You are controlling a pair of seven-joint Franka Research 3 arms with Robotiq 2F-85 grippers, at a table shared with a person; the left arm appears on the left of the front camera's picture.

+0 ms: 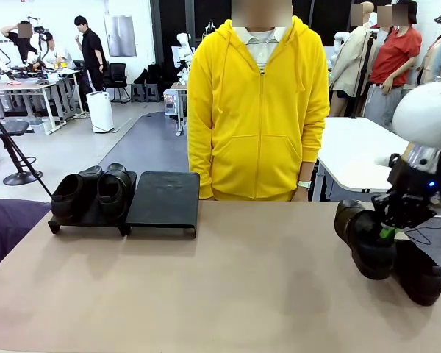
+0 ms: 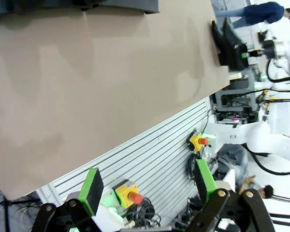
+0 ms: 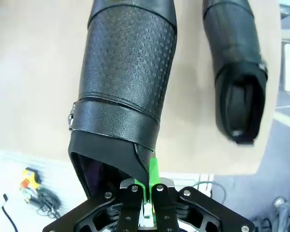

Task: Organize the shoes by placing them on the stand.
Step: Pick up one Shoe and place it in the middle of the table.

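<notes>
The stand [image 1: 164, 198] sits at the far left of the bench [image 1: 228, 294]. Two shoes [image 1: 67, 195] already rest side by side on its left section, and its right section is bare. A person [image 1: 257, 110] in a yellow hoodie stands behind the bench, just right of the stand.

Well away from the stand, at the bench's right end, the right hand [image 1: 386, 234] is pinched together on the back rim of a third shoe [image 1: 361, 239]. That shoe is tilted, with its toe pointing towards the bench's far edge. I cannot tell whether it is off the surface. The fourth shoe [image 1: 419, 273] lies just beside it, on the side away from the stand. The stretch of bench between this pair and the stand is bare.

The left hand [image 2: 149, 184] hangs off the near edge of the bench with its green-padded fingers [image 2: 92, 191] wide apart and nothing between them. Under it are a slatted panel [image 2: 154, 154], a yellow box [image 2: 128, 193] with a red button, and loose cables.
</notes>
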